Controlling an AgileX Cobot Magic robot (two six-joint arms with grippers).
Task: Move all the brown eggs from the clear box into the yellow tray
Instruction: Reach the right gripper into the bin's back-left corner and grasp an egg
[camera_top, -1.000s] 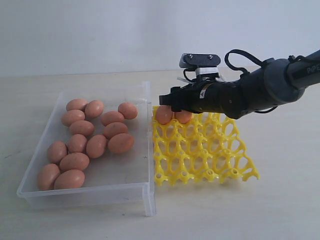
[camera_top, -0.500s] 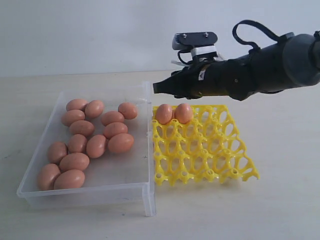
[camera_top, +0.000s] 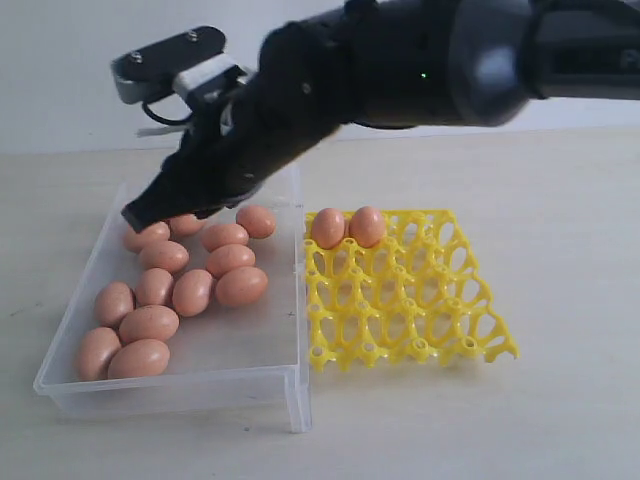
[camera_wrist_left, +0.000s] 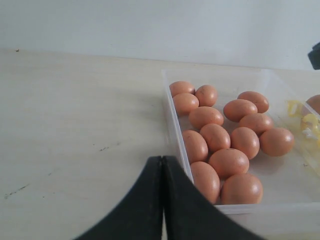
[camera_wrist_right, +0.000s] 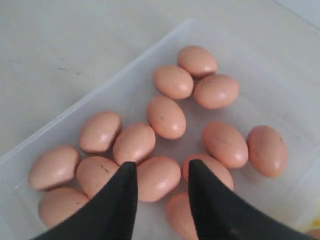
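Several brown eggs (camera_top: 192, 292) lie in the clear box (camera_top: 298, 300) on the left. Two more eggs (camera_top: 327, 228) stand in the back-left cups of the yellow tray (camera_top: 420, 300) right of the box. My right gripper (camera_top: 135, 215) reaches across and hangs over the box's far left part. It is open in the right wrist view (camera_wrist_right: 162, 164), its fingers apart above one egg (camera_wrist_right: 157, 179) in the cluster, holding nothing. My left gripper (camera_wrist_left: 162, 159) is shut and empty over bare table beside the box's wall (camera_wrist_left: 172, 115); the exterior view does not show it.
The right arm (camera_top: 400, 60) spans the back of the scene above the box and hides some of the far eggs. The box and tray touch along one side. The pale table (camera_top: 560, 200) extends to the right of the tray and in front.
The right arm has swung left from above the tray's back-left corner to over the clear box. Its jaws have narrowed. The two eggs in the tray stay put.
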